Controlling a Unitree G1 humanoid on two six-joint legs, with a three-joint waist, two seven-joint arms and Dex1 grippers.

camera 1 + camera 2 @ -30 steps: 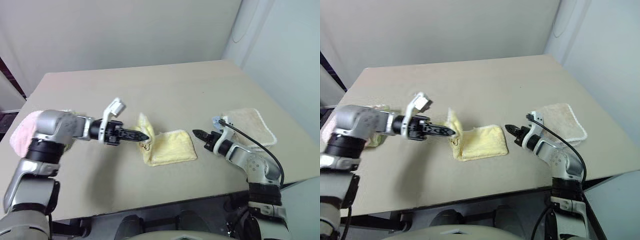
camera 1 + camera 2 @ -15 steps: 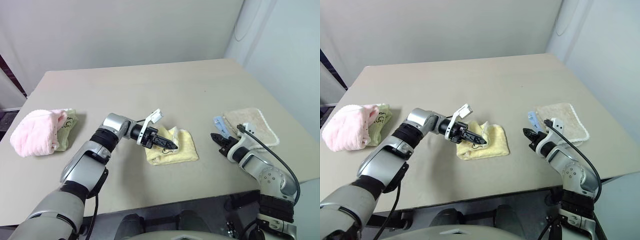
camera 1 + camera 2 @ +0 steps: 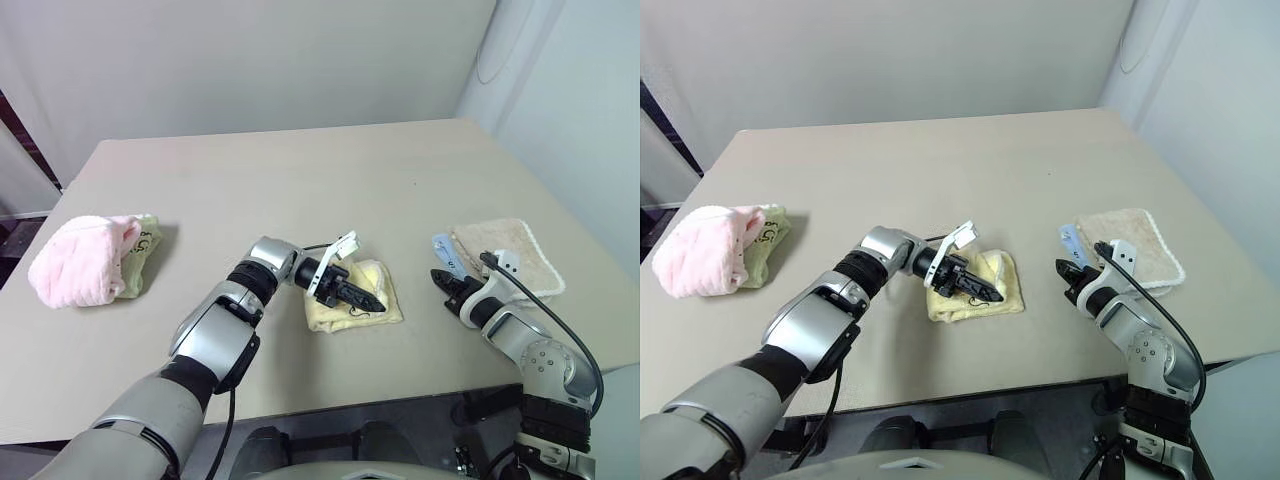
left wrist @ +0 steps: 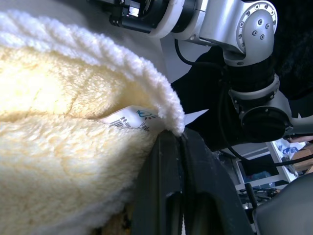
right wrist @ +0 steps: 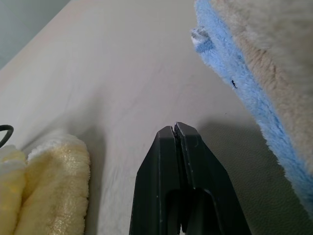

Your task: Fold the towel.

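Observation:
The towel (image 3: 373, 273) is pale yellow terry and lies folded into a small pad at the middle of the table (image 3: 300, 190). My left gripper (image 3: 378, 300) reaches across it from the left and lies low over its near right part. In the left wrist view the whitish hem and a white label (image 4: 129, 120) sit right at the fingertips (image 4: 166, 147), which are shut and rest against the hem's corner. My right gripper (image 3: 440, 277) hovers to the right of the towel, apart from it, shut and empty (image 5: 174, 126).
A pink fluffy cloth (image 3: 80, 275) rests on a greenish cloth (image 3: 147, 255) at the table's left. A beige towel (image 3: 510, 252) lies over a blue cloth (image 3: 444, 246) at the right, just behind my right gripper. The table's front edge runs close below both arms.
My left gripper has pushed the raised towel edge to the right and down, laying it over the rest. My right gripper has drawn slightly to the right, away from the towel.

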